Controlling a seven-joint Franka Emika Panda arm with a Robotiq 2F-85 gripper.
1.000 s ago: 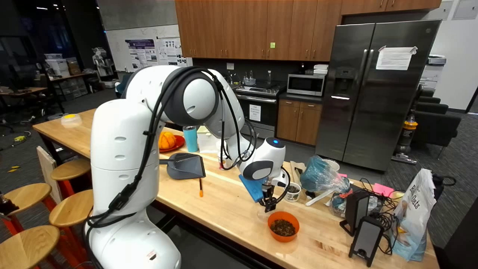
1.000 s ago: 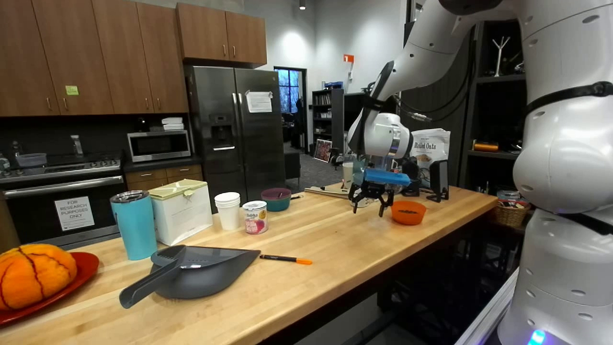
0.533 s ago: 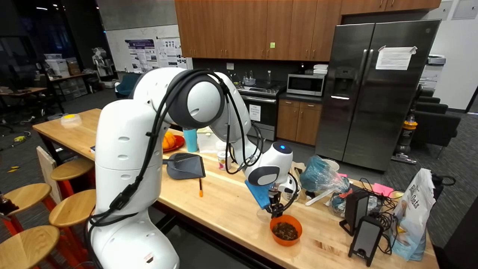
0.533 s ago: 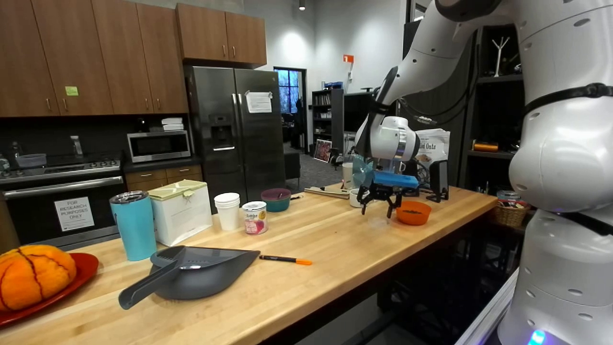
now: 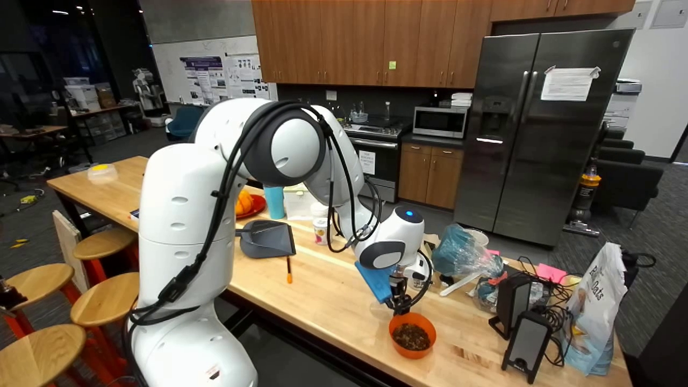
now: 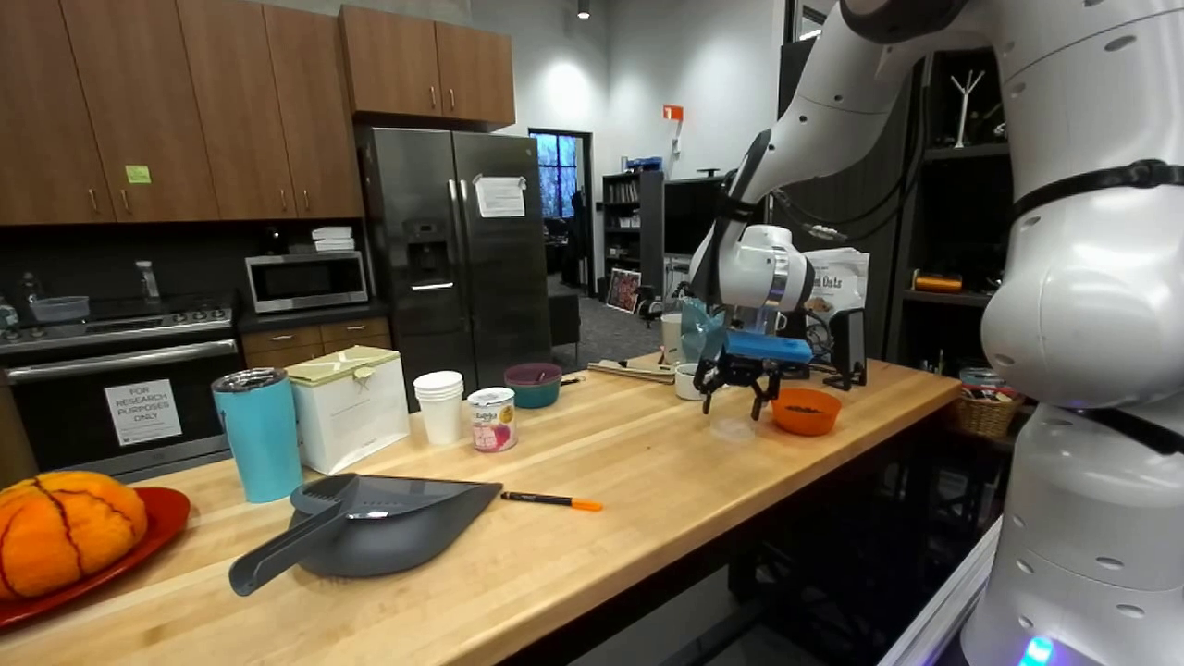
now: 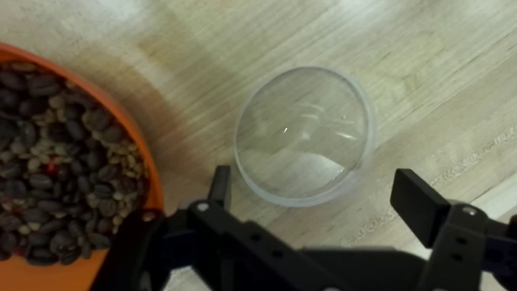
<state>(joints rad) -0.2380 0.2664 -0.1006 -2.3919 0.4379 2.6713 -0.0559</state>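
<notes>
Gripper (image 6: pixel 733 407) is noted with jaws spread wide. Below it, in the wrist view, a clear container (image 7: pixel 303 133) is framed between them. Just beside, dark and pale bean-like pieces (image 7: pixel 60 169) are held in an orange bowl (image 6: pixel 807 425). Farther out, a white cup (image 6: pixel 685 383) is seen, contents hidden.

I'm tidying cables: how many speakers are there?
2 in an exterior view: front speaker, right of the orange bowl; rear speaker, behind that. Others may be hidden.
</notes>
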